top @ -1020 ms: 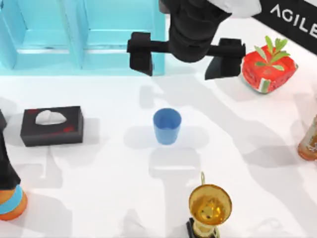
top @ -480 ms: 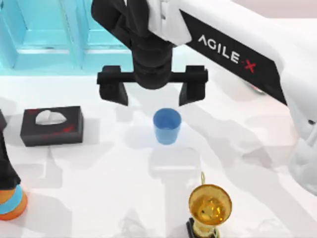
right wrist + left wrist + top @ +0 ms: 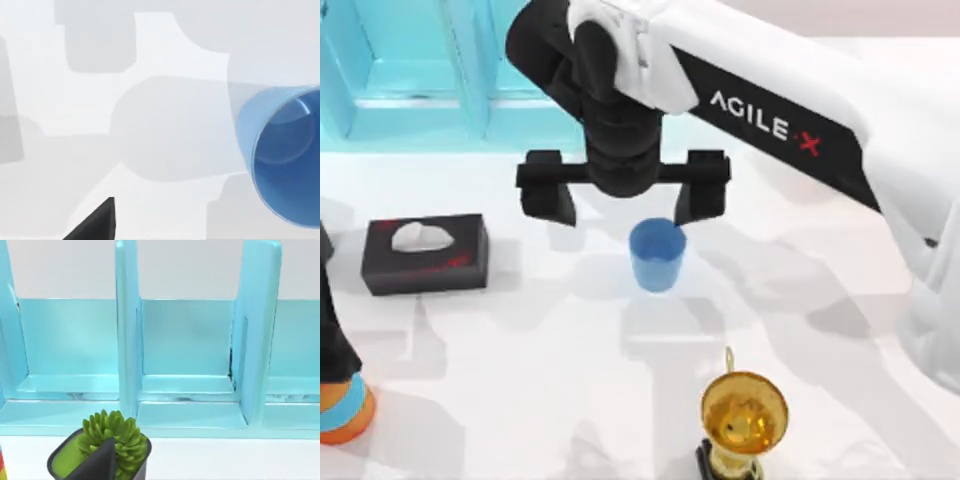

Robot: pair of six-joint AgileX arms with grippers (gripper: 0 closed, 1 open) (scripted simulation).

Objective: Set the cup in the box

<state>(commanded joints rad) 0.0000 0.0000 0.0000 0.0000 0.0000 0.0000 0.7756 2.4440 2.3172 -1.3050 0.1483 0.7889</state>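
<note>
The blue cup point(image 3: 656, 255) stands upright at mid-table, and its open rim also shows in the right wrist view point(image 3: 285, 155). My right gripper point(image 3: 625, 192) hangs open just behind and above it. Its two black fingers point(image 3: 703, 192) are spread wide. The cup sits nearer the finger on the right than the one on the left, and neither touches it. The box point(image 3: 470, 90), a light blue rack of open compartments, stands along the back left. It faces the left wrist camera point(image 3: 187, 355), where my left gripper point(image 3: 100, 464) stays parked.
A black tissue box point(image 3: 425, 253) lies left of the cup. A gold trophy point(image 3: 743, 415) stands at the front. A blue and orange object point(image 3: 338, 390) is at the left edge. A green potted plant point(image 3: 112, 440) sits before the box.
My right arm swung in from the back right to the left and came down toward the cup. The cup has not moved.
</note>
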